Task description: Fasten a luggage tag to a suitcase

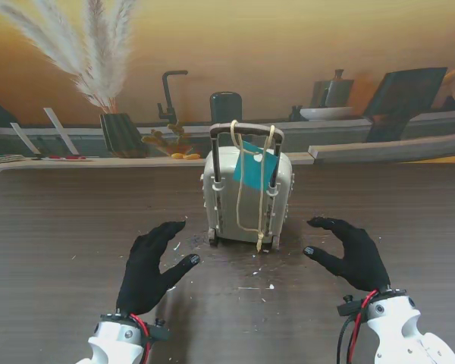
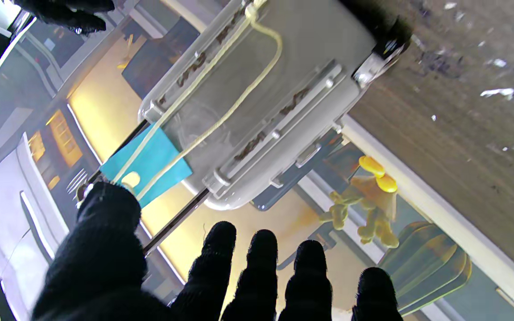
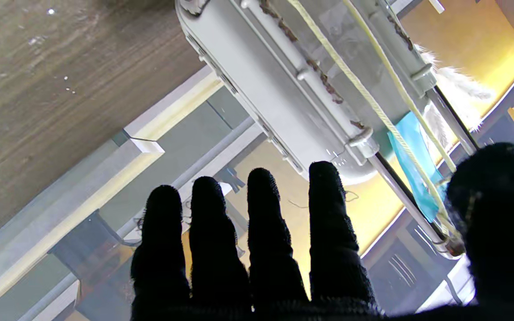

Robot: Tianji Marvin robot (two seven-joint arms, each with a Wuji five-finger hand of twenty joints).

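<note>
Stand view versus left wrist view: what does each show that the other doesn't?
Only the stand view shows in full both hands, left hand and right hand, open and apart from the suitcase, plus its extended handle with the cord looped over it. Only the left wrist view shows a wheel up close. Both show the suitcase, blue tag and cord.

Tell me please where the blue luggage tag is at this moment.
In the stand's view the luggage tag hangs by a cream cord from the suitcase's pull handle, against the upper face of the suitcase, farther from me than both hands.
</note>
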